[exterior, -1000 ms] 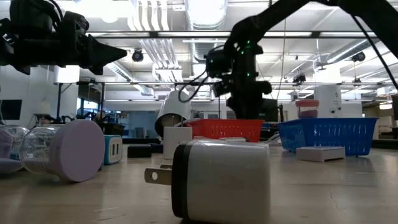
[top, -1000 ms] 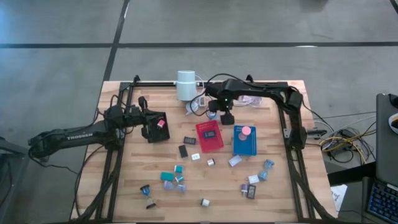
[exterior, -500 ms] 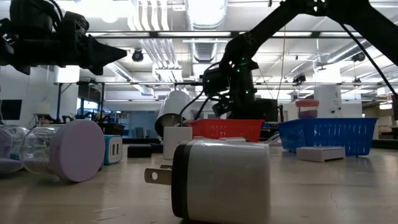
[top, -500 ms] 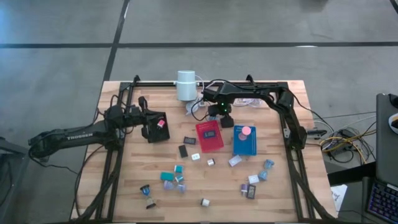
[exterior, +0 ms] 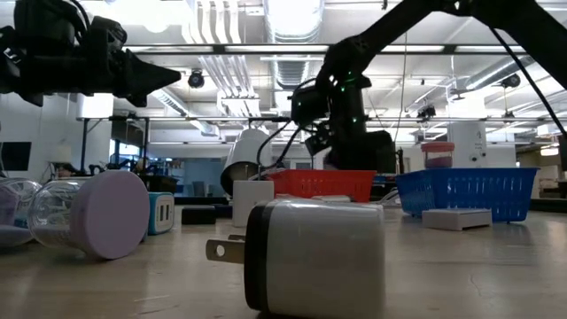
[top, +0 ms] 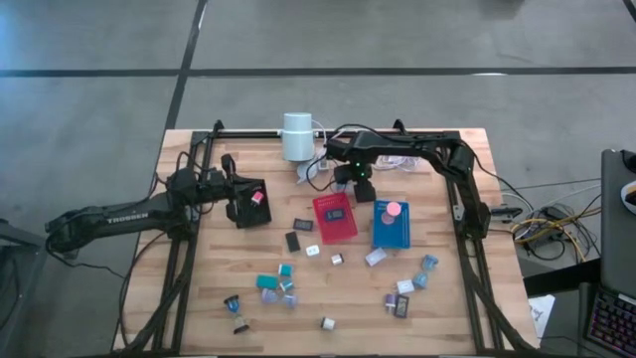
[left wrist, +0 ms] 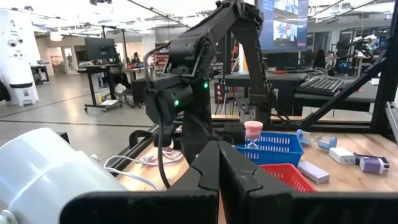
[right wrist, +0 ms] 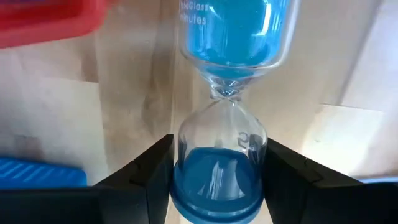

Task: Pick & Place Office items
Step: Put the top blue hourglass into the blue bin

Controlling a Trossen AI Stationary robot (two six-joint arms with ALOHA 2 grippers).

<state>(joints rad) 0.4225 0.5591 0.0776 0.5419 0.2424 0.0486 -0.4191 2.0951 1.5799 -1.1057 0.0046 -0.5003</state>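
**Blue sand timer between the right gripper's fingers**

The right gripper point(top: 364, 191) is seen just above centre of the high view, its fingers point(right wrist: 152, 171) set closely against the lower bulb of a blue sand timer point(right wrist: 227, 124) lying on the table point(top: 447, 298), behind the red tray point(top: 335, 218) and blue tray point(top: 391, 225). The left gripper point(top: 250, 207), fingers pressed together, is held at left.

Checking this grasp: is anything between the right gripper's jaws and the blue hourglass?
Nothing visible. In the right wrist view the right gripper has its jaws on either side of the blue hourglass, at its lower bulb, with nothing between them and the glass.
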